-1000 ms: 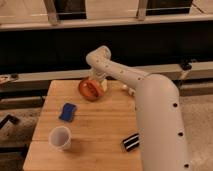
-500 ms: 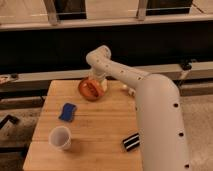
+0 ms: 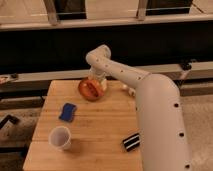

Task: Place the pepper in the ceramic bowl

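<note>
Arm (image 3: 155,105) first, since it fills most of my view: a thick white limb rising from the lower right, running up and left across the scene, bending at a rounded joint above the far edge of the work area and turning downward from there. Under it sits the wooden tabletop (image 3: 100,125), pale planks, with a dark wall and a rail behind it. The ceramic bowl (image 3: 83,90), glossy orange-brown, stands near the far edge of the tabletop, roughly in the middle of that edge. The end effector (image 3: 98,81) hangs directly over the bowl's right half, low enough that it overlaps the rim from my angle; I cannot tell whether it is open or closed, nor whether it touches the bowl. A white cup (image 3: 60,138) stands upright near the front left, well apart from the bowl. Between cup and bowl lies a flat blue pad (image 3: 67,111). A small black-and-white striped object (image 3: 131,142) lies toward the front right, just beside the arm. The pepper (image 3: 91,90) shows as a dark red streak inside the bowl, just below and left of the end effector. A small pale item (image 3: 128,89) sits right of the bowl, close against the arm.
</note>
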Controlling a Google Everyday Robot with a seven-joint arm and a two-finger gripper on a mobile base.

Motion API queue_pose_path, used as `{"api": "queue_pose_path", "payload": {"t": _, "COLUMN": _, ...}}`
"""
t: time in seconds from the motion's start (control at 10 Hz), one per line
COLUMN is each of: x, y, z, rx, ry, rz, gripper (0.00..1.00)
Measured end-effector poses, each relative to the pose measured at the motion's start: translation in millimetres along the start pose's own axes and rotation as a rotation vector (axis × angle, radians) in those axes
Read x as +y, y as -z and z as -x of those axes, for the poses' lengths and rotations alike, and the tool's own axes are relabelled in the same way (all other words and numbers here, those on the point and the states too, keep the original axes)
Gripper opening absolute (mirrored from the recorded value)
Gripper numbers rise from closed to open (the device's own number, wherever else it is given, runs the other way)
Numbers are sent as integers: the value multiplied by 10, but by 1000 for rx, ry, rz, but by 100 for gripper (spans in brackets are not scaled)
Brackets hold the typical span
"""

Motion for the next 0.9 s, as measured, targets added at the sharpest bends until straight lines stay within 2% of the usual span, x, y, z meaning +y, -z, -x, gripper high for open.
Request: {"api": "queue_pose_path", "payload": {"t": 0.9, "x": -19, "y": 52, "z": 3, "rx": 0, "ry": -1, "rz": -7, "gripper": 80}}
